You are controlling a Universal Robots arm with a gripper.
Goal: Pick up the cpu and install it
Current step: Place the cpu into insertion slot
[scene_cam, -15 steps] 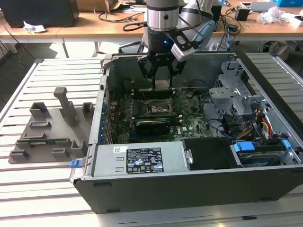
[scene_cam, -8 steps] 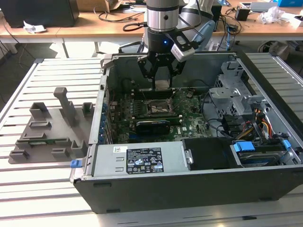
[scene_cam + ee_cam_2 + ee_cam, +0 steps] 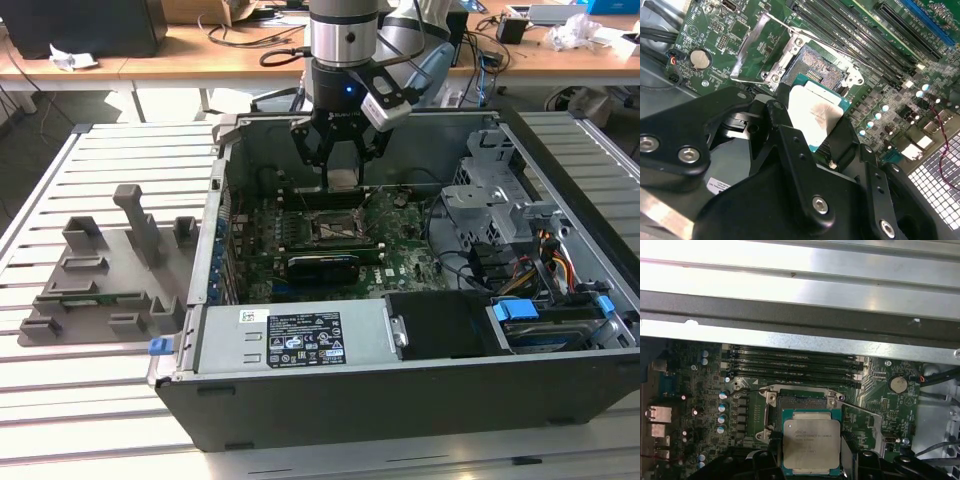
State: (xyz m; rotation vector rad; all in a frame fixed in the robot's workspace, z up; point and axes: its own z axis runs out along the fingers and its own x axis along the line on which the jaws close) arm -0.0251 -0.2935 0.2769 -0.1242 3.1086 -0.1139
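My gripper [image 3: 341,175] hangs inside the open computer case, shut on the cpu [image 3: 343,180], a thin square chip with a silver metal top and a green rim. In the first wrist view the cpu [image 3: 811,441] is held flat between the black fingers [image 3: 764,460], just short of the open socket [image 3: 802,401] on the motherboard. In the second wrist view the cpu [image 3: 816,116] hovers at the edge of the socket [image 3: 812,70], whose metal load frame [image 3: 756,47] is swung open. In the exterior view the socket [image 3: 330,228] lies below and in front of the gripper.
The case [image 3: 400,390] lies on its side on a slatted metal table [image 3: 120,180]. Memory slots [image 3: 795,365] run beside the socket. A grey plastic tray [image 3: 100,275] sits at the exterior view's left. Drive cages [image 3: 490,190] and cables [image 3: 545,265] crowd the right side.
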